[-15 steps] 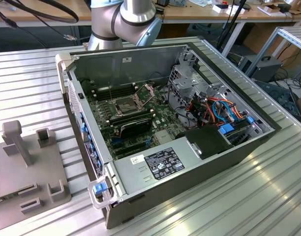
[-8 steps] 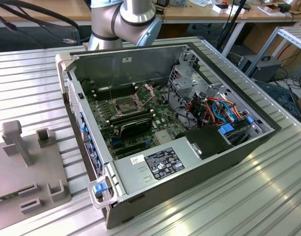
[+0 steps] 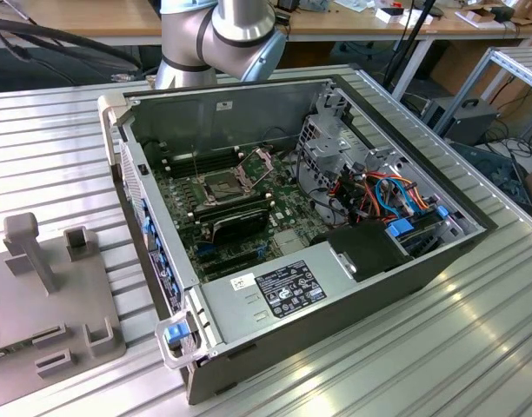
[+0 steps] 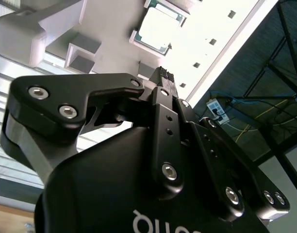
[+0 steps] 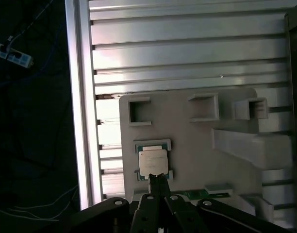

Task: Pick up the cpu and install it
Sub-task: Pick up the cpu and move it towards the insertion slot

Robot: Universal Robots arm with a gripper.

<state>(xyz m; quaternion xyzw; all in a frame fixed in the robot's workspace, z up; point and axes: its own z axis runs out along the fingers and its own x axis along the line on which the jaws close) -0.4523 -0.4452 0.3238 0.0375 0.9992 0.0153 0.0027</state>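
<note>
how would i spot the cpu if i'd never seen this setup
Start at the pale grey holder plate lying on the ribbed metal table. Near the plate's edge, just ahead of the claw, sits the cpu in a small cradle. It is the one flat, square, silver-topped chip; its neighbours are raised grey plastic brackets.

A ribbed aluminium table (image 3: 457, 347) of long parallel slats carries everything; an open desktop computer case (image 3: 353, 317) lies on its side directly on the slats; just beside the case, towards the exterior view's left, a flat grey fixture plate (image 3: 83, 300) with raised blocks and slots rests on the table; beyond the plate, away from the case, runs the table's edge rail (image 5: 83, 97).
</note>
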